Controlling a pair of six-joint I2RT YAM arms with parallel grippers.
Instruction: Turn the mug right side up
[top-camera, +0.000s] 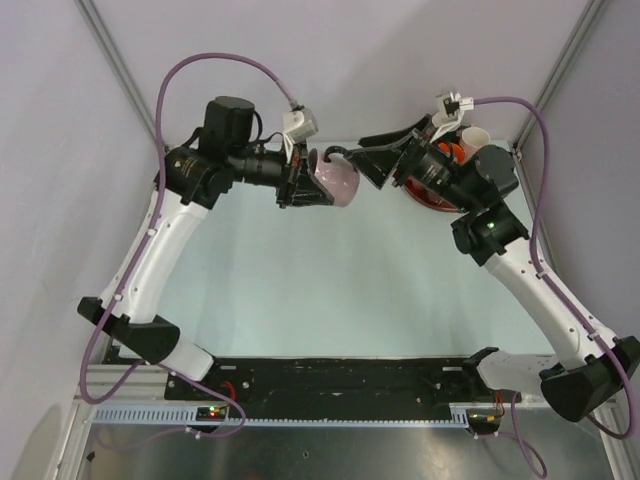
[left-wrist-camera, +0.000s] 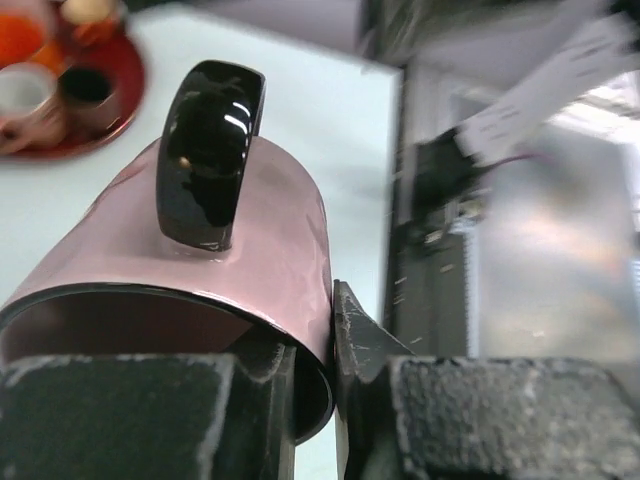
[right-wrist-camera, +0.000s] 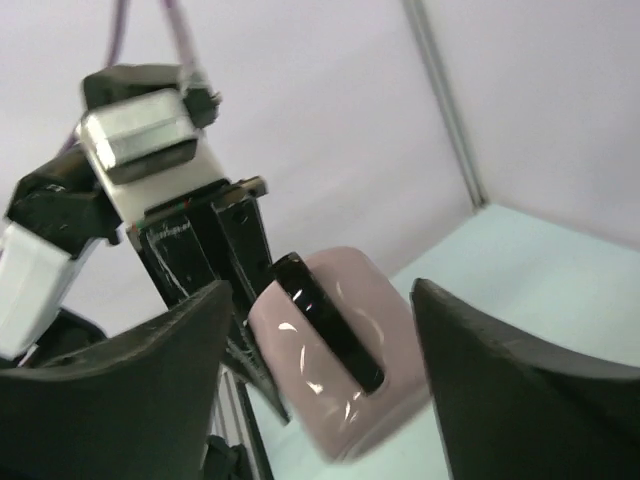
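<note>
Our left hand (top-camera: 308, 186) pinches the wall of the pink mug (top-camera: 337, 183) at its rim, one finger inside and one outside. It holds the mug clear of the table (top-camera: 330, 290), lying on its side, with the black handle (left-wrist-camera: 208, 150) on top in the left wrist view. Our right hand (top-camera: 356, 162) stands wide, a finger on either side of the mug, touching neither.

We judge the right hand should draw straight back first, as it is the thing most in the way. Then the left wrist rolls until the rim faces up — slowly, since a rim pinch on glazed ware may slip — and lowers the base flat.

A red tray (left-wrist-camera: 128, 95) of small cups (left-wrist-camera: 30, 90) sits at the far right, so we set down on bare table short of it.
</note>
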